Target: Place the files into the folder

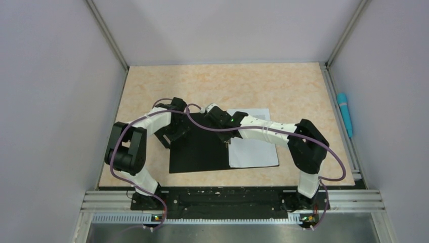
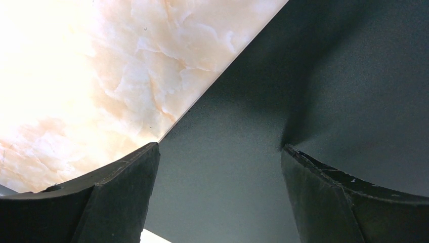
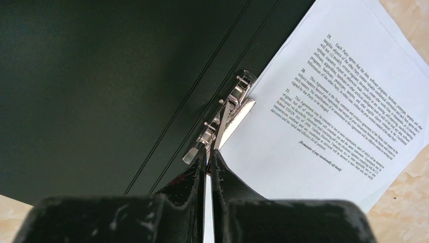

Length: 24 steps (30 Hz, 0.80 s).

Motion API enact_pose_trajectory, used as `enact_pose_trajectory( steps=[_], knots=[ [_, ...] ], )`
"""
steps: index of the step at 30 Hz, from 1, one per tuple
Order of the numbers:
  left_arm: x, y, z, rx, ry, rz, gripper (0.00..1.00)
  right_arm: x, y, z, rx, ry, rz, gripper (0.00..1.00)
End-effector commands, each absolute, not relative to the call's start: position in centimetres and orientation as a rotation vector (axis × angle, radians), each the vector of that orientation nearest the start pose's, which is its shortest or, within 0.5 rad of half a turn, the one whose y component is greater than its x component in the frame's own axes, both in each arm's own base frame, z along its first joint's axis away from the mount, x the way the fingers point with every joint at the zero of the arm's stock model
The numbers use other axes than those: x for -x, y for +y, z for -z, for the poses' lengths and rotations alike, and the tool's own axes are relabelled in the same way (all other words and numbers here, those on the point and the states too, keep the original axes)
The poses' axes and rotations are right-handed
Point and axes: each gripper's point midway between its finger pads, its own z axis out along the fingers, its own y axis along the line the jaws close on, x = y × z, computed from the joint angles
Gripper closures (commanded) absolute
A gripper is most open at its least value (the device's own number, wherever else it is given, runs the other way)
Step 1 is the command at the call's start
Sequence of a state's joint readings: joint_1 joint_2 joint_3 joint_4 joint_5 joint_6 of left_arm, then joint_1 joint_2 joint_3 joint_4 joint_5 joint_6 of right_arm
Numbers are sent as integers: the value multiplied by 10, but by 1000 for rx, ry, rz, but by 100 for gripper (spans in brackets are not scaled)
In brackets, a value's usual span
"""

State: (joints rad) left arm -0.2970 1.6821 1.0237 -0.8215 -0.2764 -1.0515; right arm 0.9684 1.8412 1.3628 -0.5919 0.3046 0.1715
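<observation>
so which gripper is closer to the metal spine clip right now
Right. The right gripper is shut with its tips right at the metal spine clip. The left gripper hangs open over the black left cover of the folder, near its outer edge, apart from the clip.

Soft even light, overexposed corner glare

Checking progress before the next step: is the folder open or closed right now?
Open. The folder lies spread flat, black inside up, its metal spine clip exposed beside the files.

folder [image 1: 197,152] cover partly hidden, files [image 1: 253,152] partly covered
</observation>
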Motion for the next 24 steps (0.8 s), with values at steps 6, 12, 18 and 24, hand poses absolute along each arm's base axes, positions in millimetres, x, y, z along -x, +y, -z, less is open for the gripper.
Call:
enact_pose_trajectory(
  steps=[6, 12, 18, 24],
  knots=[
    [-237, -54, 13, 1082, 2777, -435, 6, -283, 323, -111, 842, 2359, -59, 94],
    [-237, -54, 13, 1087, 2773, -434, 6, -283, 323, -115, 848, 2351, -42, 94],
    [-236, -53, 13, 1099, 2771, -442, 7, -283, 324, -122, 845, 2337, -29, 94],
    [-236, -53, 13, 1103, 2770, -444, 7, -283, 325, -125, 852, 2334, -29, 94]
  ],
)
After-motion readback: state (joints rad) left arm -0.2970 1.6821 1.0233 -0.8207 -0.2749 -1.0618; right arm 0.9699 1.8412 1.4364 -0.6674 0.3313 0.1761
